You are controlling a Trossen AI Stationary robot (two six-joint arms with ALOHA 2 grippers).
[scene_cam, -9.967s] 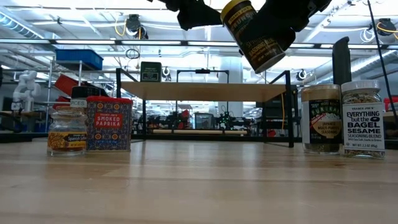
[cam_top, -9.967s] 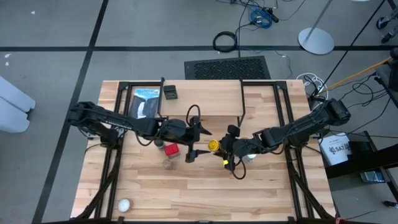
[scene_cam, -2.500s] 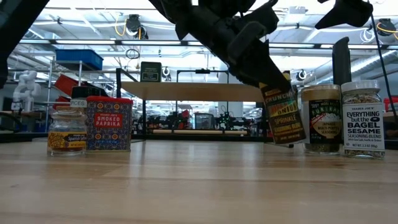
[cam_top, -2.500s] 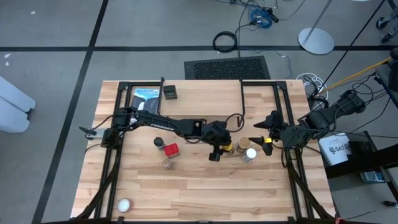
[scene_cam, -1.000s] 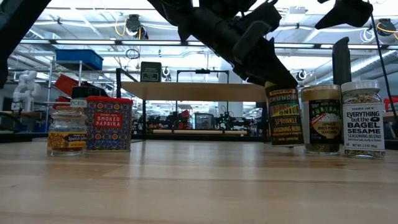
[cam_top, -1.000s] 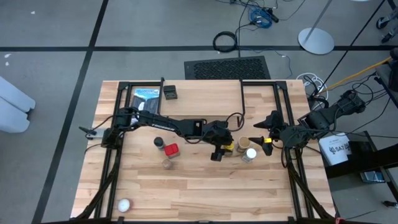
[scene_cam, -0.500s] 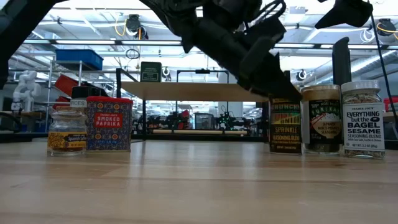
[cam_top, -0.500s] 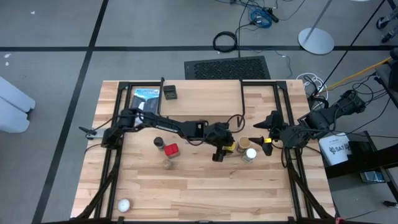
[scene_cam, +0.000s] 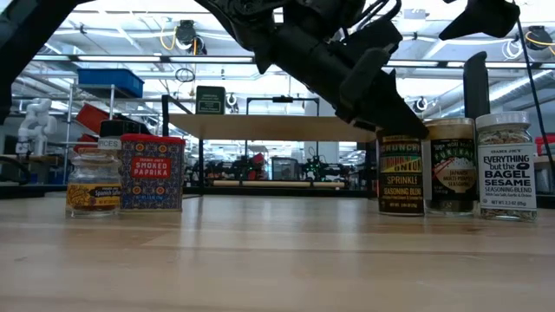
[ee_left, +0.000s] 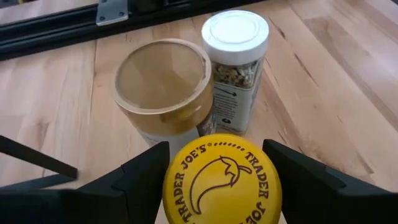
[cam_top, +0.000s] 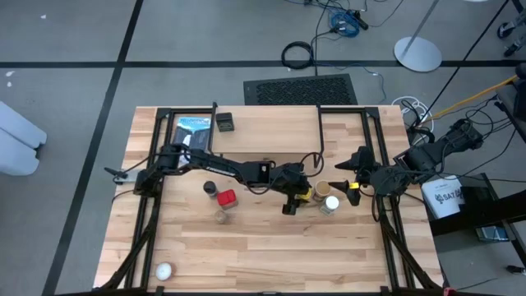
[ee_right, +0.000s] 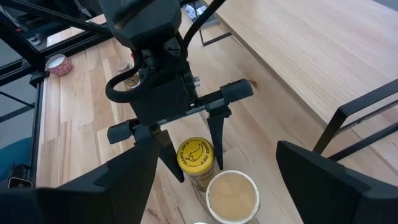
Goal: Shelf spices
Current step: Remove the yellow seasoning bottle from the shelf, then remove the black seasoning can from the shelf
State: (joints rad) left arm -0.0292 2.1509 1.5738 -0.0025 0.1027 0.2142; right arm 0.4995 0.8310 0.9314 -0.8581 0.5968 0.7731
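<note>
- Reaching across the middle of the table (cam_top: 246,247) in the high view, the left gripper (cam_top: 297,196) is straddling the yellow-lidded jar (cam_top: 303,194), one finger on each side of the lid; whether the fingers are pressing the jar or just flanking it cannot be told.
- Standing upright on the tabletop in the low view, the yellow-lidded jar (scene_cam: 400,173) is resting its base on the wood, just beside the tan-lidded jar (scene_cam: 448,166) at its 9 o'clock.
- Lining up in a close row in the high view, the tan-lidded jar (cam_top: 321,190) and the white-lidded jar (cam_top: 330,203) are sitting at about 3 o'clock from the yellow lid.
- Hovering near the table's right edge, the right gripper (cam_top: 352,171) is spreading its fingers wide and holding nothing, at roughly 2 o'clock from the white-lidded jar.
- Grouping at 9 o'clock from the left gripper, the red tin (cam_top: 227,198), the small dark-lidded jar (cam_top: 210,188) and a small glass jar (cam_top: 223,216) are standing close together.
- Spanning the far half of the table, the shelf (cam_top: 271,136) is carrying the black square tin (cam_top: 224,123), at 3 o'clock from a flat blue-and-black package (cam_top: 194,134).
- Lying at the table's near left corner is a small red-patterned tub with a white top (cam_top: 163,270).
</note>
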